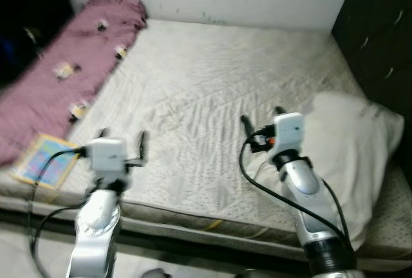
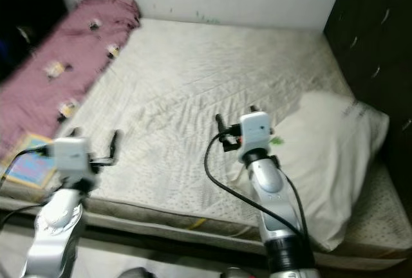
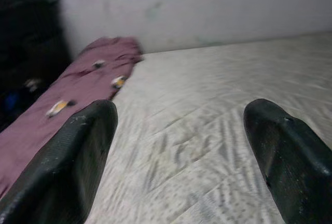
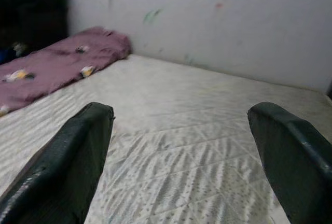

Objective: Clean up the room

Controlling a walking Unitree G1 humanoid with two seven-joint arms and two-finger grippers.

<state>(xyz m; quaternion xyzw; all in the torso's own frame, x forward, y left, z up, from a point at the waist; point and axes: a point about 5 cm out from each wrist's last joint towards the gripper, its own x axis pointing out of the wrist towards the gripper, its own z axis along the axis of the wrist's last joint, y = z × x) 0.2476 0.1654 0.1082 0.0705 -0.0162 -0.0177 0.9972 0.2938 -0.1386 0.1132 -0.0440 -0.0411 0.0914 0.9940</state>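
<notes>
Roughly, going left to right. At the bed's left edge lies a colourful book [image 1: 43, 160], flat, touching the foot of a maroon blanket [image 1: 67, 75] that runs in a strip up to the wall. You could count these, and the pillow at the right, as the tidy-up items; none is in hand.

Left claw [image 1: 122, 141]: fingers apart, empty, hovering over the mattress [image 1: 206, 91] near its front edge, just right of the book. Right claw [image 1: 260, 118]: fingers apart, empty, over mid-mattress, with the white pillow [image 1: 351, 156] just beside its arm.

Risks, as you judge them:
- Head views are blurred, so aim at the thin flat book may be off; a claw could skid on its cover or nudge it off the left edge.
- Blanket is loose cloth; a pinch may lift one layer only and drag the rest.
- Black cables loop from both wrists; they could snag bedding.
- Right forearm sits close to the pillow and could shove it sideways.

Writing: the book cover shows print, too blurred to read. Faint marks on the pillow, unreadable.
</notes>
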